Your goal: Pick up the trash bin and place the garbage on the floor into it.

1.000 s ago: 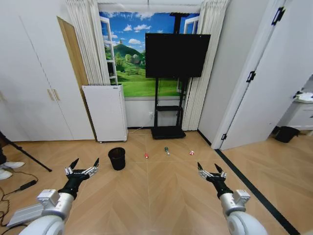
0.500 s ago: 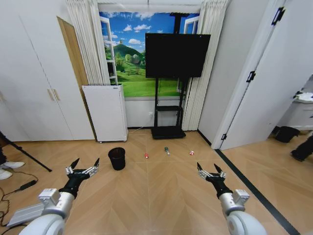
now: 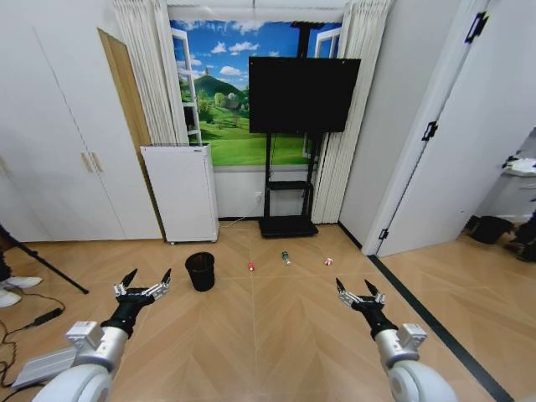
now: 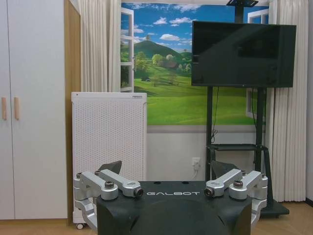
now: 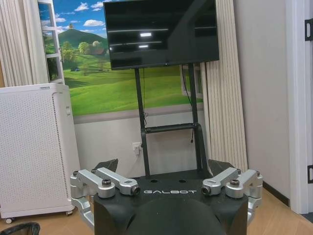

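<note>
Black mesh round trash bin [image 3: 200,270]: upright on the wood floor, apart from both arms.
Nearer arm: left gripper [image 3: 142,285], fingers spread wide, empty; bin lies ahead and to its right.
Right gripper [image 3: 359,291]: wide, empty, farther from bin.
Garbage: red can [image 3: 250,267], green bottle [image 3: 286,257], red-and-white piece [image 3: 328,261], in a row right of bin.

Mock living rm: TV on stand [image 3: 304,94], fake window mural [image 3: 219,92], wood floor [image 3: 268,327].
</note>
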